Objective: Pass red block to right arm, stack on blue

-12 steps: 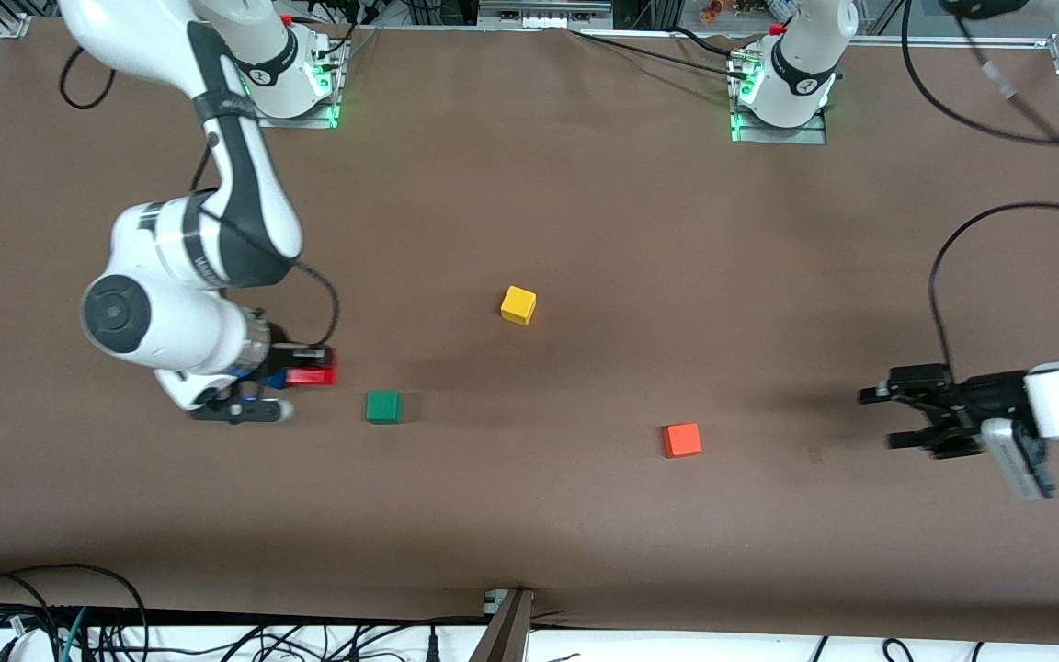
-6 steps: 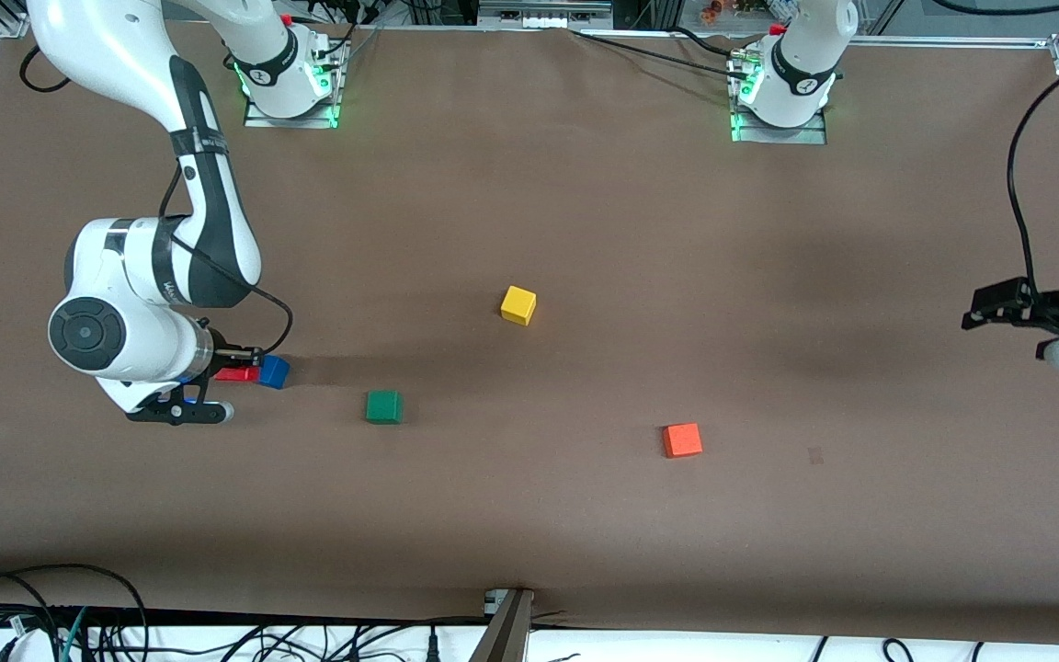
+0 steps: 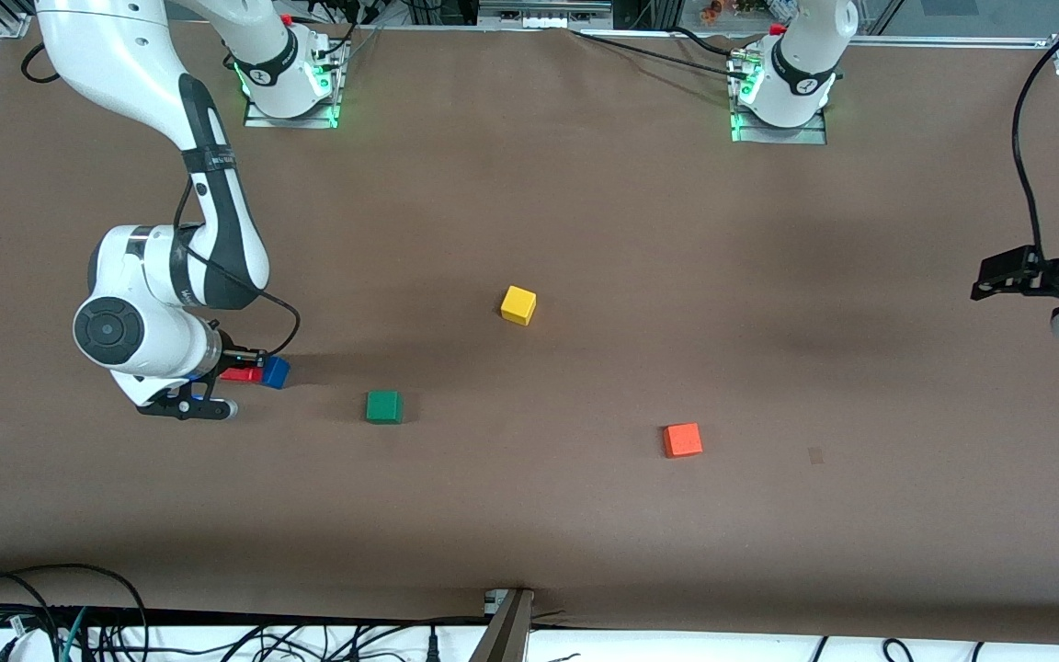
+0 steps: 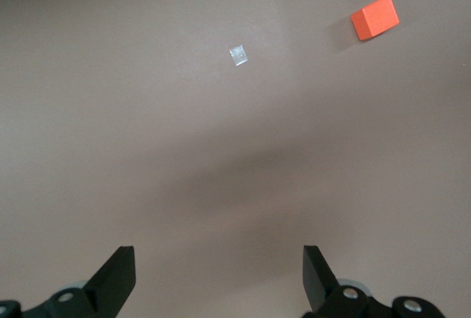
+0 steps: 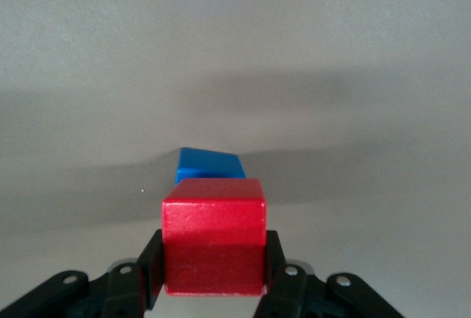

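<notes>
My right gripper [image 3: 241,372] is shut on the red block [image 3: 240,373], which it holds low beside the blue cube [image 3: 275,371], toward the right arm's end of the table. In the right wrist view the red block [image 5: 213,238] sits between the black fingers [image 5: 151,270] of my right gripper [image 5: 213,263], and the blue cube [image 5: 209,165] stands on the table just past it. The two cubes are close together; I cannot tell whether they touch. My left gripper [image 3: 1003,276] is open and empty at the left arm's end of the table; it also shows in the left wrist view [image 4: 217,274].
A green cube [image 3: 383,406] lies near the blue cube, toward the middle of the table. A yellow cube [image 3: 518,304] sits mid-table. An orange cube [image 3: 681,439] [image 4: 374,17] lies nearer the front camera, beside a small pale mark [image 3: 814,454] [image 4: 238,54].
My right gripper carried the red block lower and toward the right arm's end. My left arm drew back to its end of the table.
</notes>
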